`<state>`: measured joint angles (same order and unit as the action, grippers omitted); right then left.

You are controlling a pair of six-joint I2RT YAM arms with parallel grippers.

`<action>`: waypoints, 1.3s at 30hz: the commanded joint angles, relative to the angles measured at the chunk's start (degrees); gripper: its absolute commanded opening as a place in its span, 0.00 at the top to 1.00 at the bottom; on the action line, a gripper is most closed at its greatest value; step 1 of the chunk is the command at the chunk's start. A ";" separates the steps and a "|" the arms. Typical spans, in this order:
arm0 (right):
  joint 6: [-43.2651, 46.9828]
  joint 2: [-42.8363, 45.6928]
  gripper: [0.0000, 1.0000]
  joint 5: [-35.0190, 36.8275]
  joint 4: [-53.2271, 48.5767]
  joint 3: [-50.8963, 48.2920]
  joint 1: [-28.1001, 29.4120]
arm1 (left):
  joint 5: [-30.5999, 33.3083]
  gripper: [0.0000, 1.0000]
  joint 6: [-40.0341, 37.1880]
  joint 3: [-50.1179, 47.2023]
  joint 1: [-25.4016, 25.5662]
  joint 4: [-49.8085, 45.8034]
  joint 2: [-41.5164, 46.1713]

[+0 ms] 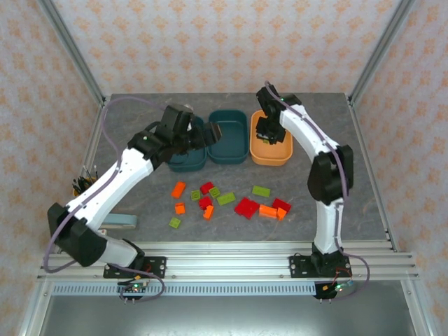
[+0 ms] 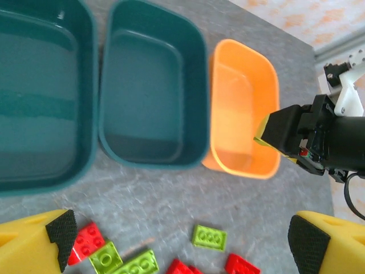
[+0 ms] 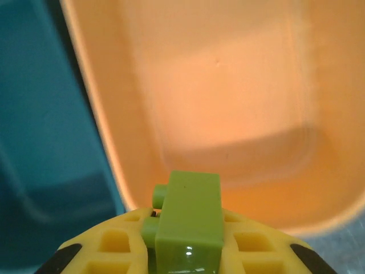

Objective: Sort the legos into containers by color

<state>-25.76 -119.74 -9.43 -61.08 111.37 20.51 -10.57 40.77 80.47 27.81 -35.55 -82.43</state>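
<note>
Surface of mottled grey carries everything, with the two arms bolted at its near edge. The left arm reaches diagonally toward the far middle, and the right arm rises and bends back over the far right. Three tubs stand in a row at the far side, touching or nearly so: a dark teal tub on the left, a second dark teal tub in the middle and an orange tub on the right. The left end effector hangs above the left teal tub in the overhead view, its yellow, black-padded fingers spread wide apart. The right end effector sits over the orange tub with its fingers pressed onto a lime green brick, which is held above that tub's inside, near its wall on the teal side. The loose legos lie scattered on the surface nearer than the tubs and between the two arms, among them an orange brick, a red square brick, a lime green brick and a small green one closest to the near edge.
</note>
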 commanded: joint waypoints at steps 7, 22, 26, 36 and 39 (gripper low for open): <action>3.58 -18.05 0.74 -2.65 -4.76 17.62 -3.75 | -5.10 0.03 -2.43 4.02 -3.99 -1.96 -8.47; 2.90 -17.70 0.48 -0.55 -6.34 19.00 -3.89 | -4.50 0.03 -2.88 4.96 -3.99 -4.70 -8.63; 2.87 -10.93 0.47 1.35 -6.89 17.96 -3.17 | -1.55 0.04 -3.24 4.23 -4.01 -8.90 -5.90; 4.59 20.51 0.47 -1.36 8.31 -10.96 8.76 | 5.42 0.04 -3.20 -7.75 -4.00 -19.01 6.46; 4.93 30.14 0.46 -5.36 16.09 -23.54 14.67 | 6.48 0.04 -6.44 -12.51 -4.17 -21.81 7.36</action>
<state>-22.02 -93.38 -11.22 -52.29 96.44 31.90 -7.62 37.78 71.96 24.10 -50.96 -74.78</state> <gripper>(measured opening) 0.534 0.962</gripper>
